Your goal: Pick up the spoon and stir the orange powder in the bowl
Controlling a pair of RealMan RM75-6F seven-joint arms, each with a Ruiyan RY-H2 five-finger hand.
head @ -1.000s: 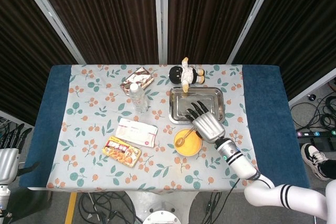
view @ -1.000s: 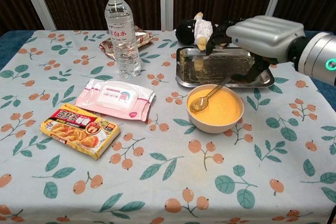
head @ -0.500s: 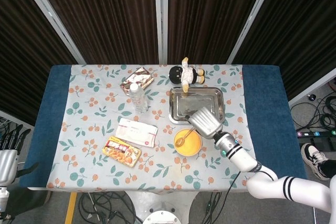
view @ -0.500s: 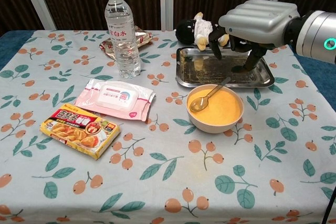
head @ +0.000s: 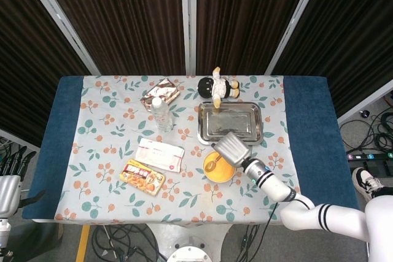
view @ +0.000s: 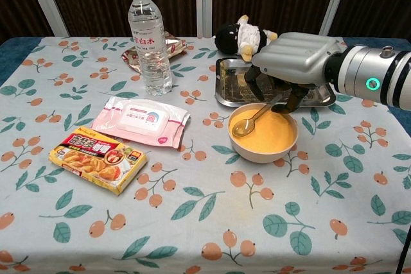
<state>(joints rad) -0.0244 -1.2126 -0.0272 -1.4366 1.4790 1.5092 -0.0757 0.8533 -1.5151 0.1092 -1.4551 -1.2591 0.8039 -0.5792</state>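
The right hand [view: 297, 62] has swung down from over the tray [view: 234, 94] to just above the bowl [view: 263, 150], fingers curled around but not yet pinching the spoon [view: 252, 122] resting in the powder [view: 270, 133], so pickup looks imminent

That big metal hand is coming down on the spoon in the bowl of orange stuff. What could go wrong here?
The spoon only leans on the rim of the bowl, so the right hand could knock its handle aside instead of catching it. The bowl looks nearly full of orange powder; a bump might spill it onto the tablecloth. The metal tray sits just behind the bowl, so the broad hand may scrape it.
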